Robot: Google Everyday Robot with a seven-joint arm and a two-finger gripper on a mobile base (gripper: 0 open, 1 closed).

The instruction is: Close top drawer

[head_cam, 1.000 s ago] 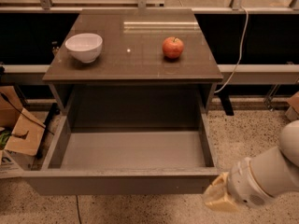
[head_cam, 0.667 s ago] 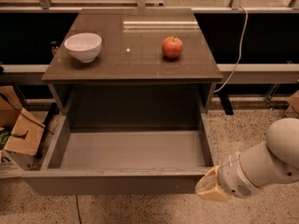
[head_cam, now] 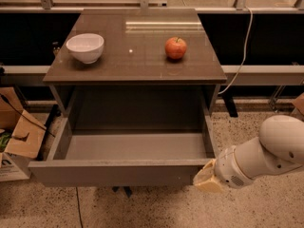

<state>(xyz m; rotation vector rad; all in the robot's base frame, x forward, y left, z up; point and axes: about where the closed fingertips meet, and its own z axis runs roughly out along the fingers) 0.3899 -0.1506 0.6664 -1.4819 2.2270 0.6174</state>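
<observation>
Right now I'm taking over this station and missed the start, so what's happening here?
The robot's gripper is down at the right end of the top drawer, by its front panel. The drawer is pulled far out and not yet closed. A bowl and an apple sit on the cabinet top, well away from the arm.

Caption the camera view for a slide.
Top drawer stands open, the gripper at the right end of its front; white bowl and red apple sit on the cabinet top.
</observation>
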